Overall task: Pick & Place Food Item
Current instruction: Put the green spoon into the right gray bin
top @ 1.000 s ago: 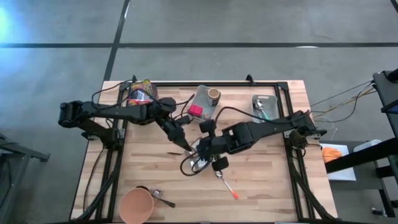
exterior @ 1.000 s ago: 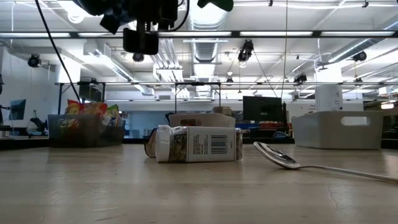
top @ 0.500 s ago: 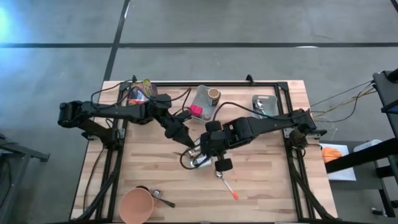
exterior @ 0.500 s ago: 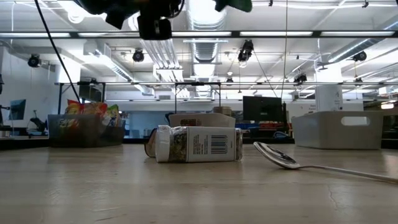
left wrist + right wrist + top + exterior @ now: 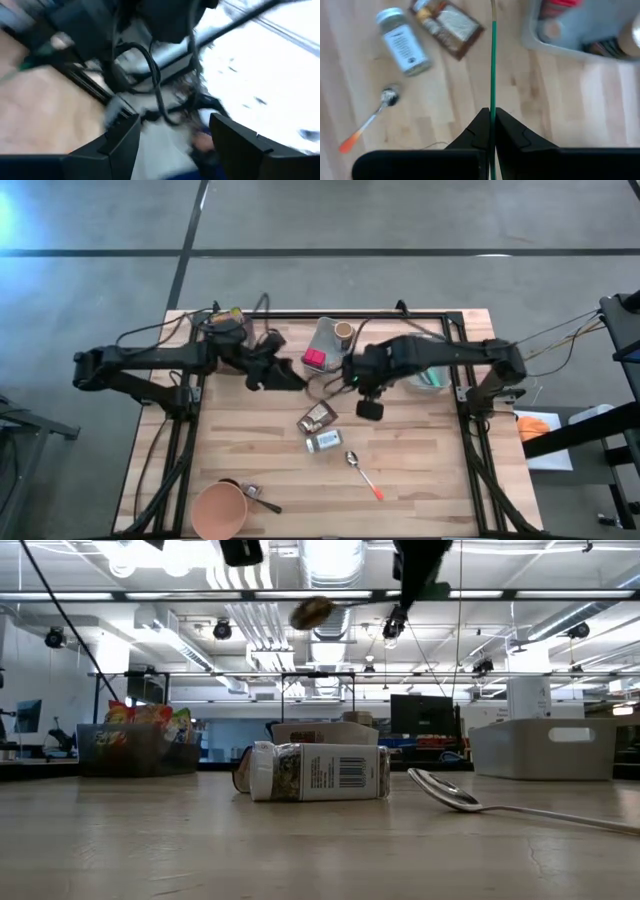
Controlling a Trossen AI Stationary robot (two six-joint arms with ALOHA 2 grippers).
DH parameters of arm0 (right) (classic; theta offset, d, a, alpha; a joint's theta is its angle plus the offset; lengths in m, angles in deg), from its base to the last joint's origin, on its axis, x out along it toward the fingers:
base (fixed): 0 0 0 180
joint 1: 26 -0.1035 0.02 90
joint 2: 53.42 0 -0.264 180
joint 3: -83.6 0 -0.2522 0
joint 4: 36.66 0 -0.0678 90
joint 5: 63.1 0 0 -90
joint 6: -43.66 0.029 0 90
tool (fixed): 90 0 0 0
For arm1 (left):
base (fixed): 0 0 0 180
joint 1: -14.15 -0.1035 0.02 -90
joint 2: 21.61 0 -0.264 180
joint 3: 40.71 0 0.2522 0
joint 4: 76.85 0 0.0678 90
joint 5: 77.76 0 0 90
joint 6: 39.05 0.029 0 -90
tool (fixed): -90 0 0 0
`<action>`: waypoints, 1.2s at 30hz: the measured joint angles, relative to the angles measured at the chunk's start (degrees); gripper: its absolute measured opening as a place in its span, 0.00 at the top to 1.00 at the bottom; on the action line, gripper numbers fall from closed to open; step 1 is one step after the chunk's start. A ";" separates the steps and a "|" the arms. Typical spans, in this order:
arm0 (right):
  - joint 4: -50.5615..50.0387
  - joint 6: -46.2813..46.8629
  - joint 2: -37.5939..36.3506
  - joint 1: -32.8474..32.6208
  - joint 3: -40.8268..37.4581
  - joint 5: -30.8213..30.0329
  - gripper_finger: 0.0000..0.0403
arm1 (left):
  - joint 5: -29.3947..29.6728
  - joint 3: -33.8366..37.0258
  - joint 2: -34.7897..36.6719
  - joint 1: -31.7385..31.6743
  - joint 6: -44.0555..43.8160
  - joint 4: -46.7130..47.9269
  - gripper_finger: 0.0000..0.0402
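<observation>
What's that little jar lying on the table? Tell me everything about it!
The little jar is see-through, with greenish-brown flakes inside, a pale cap on one end and a white label with a barcode. It lies on its side on the wooden table, between the brown packet and the orange-tipped spoon, touching neither. Nothing holds it.

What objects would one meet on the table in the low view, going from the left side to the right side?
Basket of snack bags → spice jar lying on its side → metal spoon → grey bin.
</observation>
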 joint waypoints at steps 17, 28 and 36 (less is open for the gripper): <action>18.45 24.86 -36.62 17.05 -45.79 0.57 0.98 | 18.30 0.42 5.98 0.63 8.90 13.54 0.40; 18.47 42.51 -50.06 17.09 -59.44 -10.00 0.98 | 18.30 0.42 8.27 0.48 10.17 14.61 0.40; 18.45 43.60 -49.98 19.92 -64.83 -10.06 0.98 | 18.94 0.42 8.58 0.46 12.04 17.26 0.40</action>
